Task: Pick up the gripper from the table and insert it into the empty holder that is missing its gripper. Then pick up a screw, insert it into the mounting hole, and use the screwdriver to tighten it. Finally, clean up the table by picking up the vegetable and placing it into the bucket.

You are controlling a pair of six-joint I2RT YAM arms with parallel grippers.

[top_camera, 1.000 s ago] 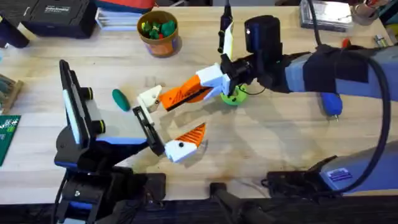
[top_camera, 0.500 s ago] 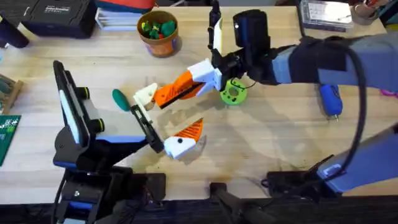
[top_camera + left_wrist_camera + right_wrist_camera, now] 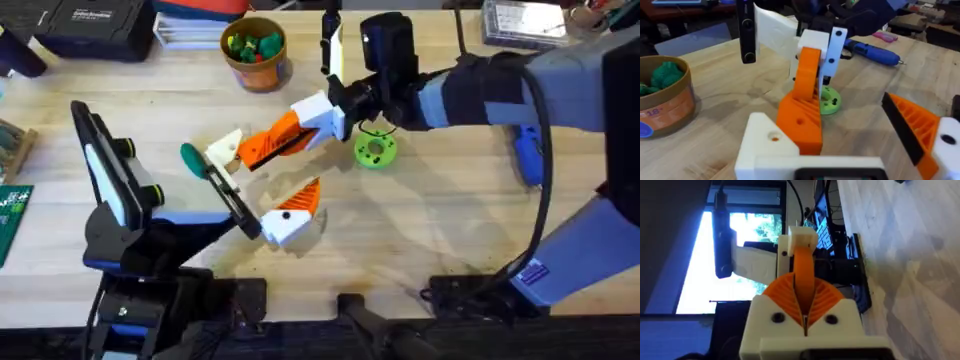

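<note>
My right gripper (image 3: pixel 268 143) is shut on the orange finger of the loose gripper (image 3: pixel 225 150), whose white base (image 3: pixel 765 145) points at my left arm. That base sits against the bare end of the left gripper's black rail; whether it is seated there is hidden. My left gripper (image 3: pixel 262 190) stands open, carrying one white-and-orange finger (image 3: pixel 292 213). The dark green vegetable (image 3: pixel 193 160) lies just left of the rail. The blue screwdriver (image 3: pixel 528 160) lies at the right, partly under the right arm. The bucket (image 3: pixel 255 50) stands at the back.
A bright green ring disc (image 3: pixel 375 150) lies on the table under the right wrist. The bucket holds several green toys. A black case (image 3: pixel 85 25) and stacked papers line the back left edge. A green circuit board (image 3: pixel 12 215) lies at the left edge.
My right arm has carried the loose gripper leftward and slightly farther back, off the green disc. The left arm has shifted left with it.
</note>
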